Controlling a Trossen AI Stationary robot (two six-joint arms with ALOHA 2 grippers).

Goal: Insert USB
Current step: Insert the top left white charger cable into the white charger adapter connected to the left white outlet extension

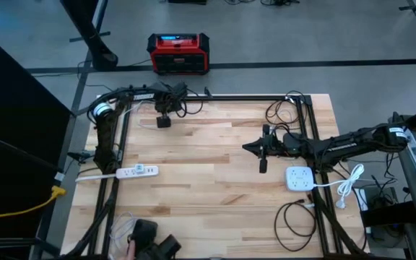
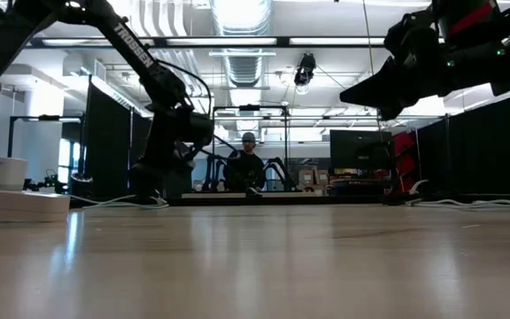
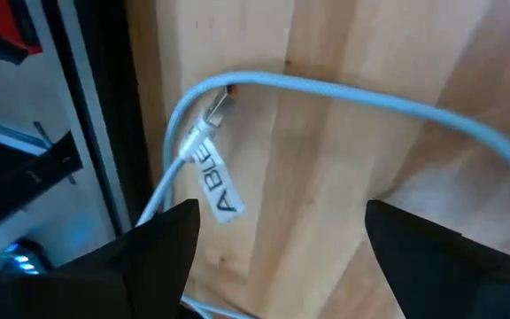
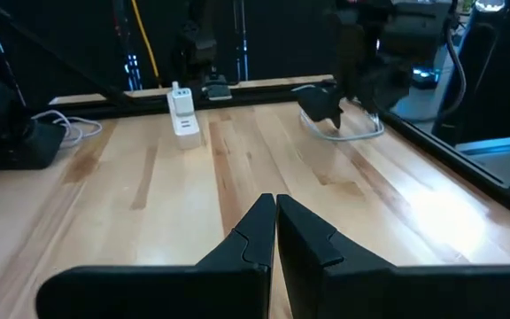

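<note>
USB cable [image 3: 343, 93], pale blue with a white label tag, lies on the wooden table [image 1: 215, 173] close to its far left edge, directly under the left gripper [image 3: 277, 244]. That gripper hovers above it with fingers spread wide and nothing between them. In the left wrist view the metal plug end [image 3: 218, 106] sits just ahead of the fingers, and the cable's run crosses the gap between them rather than lining up with it. The white power strip [image 1: 137, 171] lies nearer the front on the same side, well apart from the plug. The right gripper [image 1: 263, 165] waits mid-table on the right, fingers pressed together and empty. Judgement: the left arm is clearly the nearer for the pick.
</note>
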